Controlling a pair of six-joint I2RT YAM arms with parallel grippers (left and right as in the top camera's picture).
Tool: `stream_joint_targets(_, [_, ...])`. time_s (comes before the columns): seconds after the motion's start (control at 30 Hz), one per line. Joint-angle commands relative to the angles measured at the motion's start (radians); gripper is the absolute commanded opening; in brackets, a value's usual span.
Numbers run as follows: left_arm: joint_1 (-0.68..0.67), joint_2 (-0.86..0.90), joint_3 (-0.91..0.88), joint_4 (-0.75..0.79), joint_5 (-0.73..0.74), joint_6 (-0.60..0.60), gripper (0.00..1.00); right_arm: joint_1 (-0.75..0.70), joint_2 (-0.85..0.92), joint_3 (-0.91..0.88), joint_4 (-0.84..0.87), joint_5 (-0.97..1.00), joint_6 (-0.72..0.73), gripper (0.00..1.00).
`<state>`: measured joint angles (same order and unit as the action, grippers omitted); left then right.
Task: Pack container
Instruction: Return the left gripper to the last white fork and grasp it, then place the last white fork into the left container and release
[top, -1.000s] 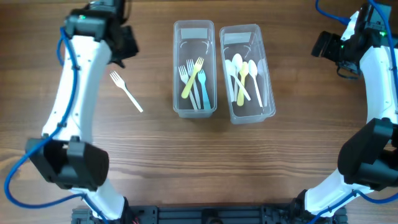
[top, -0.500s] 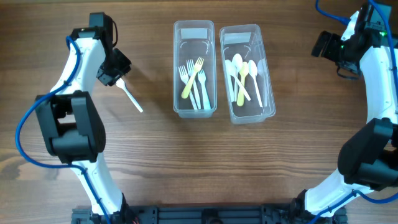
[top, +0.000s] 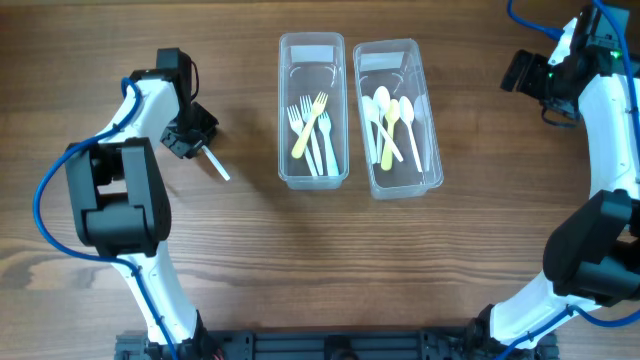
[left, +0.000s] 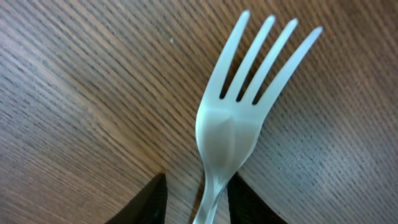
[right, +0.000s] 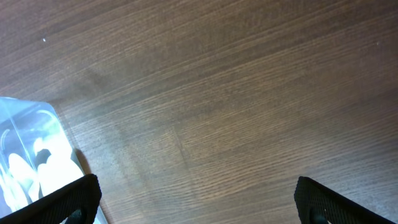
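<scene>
Left end effector (left: 200, 198) is straddling the white fork (left: 230, 124) between its fingers, unclenched; right end effector (right: 196, 199) is hanging released.

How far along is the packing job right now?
Nearly done. Forks lie in the left container, spoons in the right container. The left gripper straddles the last white fork on the table, not yet lifted. It must go in with the forks.

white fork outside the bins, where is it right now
In the overhead view the white fork lies on the table, left of the fork container, its tine end under the left gripper, whose fingers straddle its neck.
</scene>
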<state>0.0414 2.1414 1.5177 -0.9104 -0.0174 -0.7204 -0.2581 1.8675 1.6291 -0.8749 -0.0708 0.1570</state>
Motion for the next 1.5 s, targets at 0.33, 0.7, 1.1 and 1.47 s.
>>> stream_joint_targets(0.33, [-0.014,-0.053,0.06,-0.055,0.106,0.204,0.04,0.005,0.016,-0.006,0.001,-0.009,0.003,1.0])
stream_joint_targets(0.7, [-0.354,-0.264,0.304,-0.066,0.042,0.631,0.09,0.005,0.016,-0.006,0.001,-0.009,0.003,1.0])
stream_joint_targets(1.1, [-0.488,-0.041,0.299,0.0,0.08,0.578,0.3,0.005,0.016,-0.006,0.001,-0.009,0.003,1.0])
stream_joint_targets(1.47, [-0.401,-0.317,0.477,-0.086,-0.217,0.578,0.62,0.005,0.016,-0.006,0.001,-0.009,0.003,1.0])
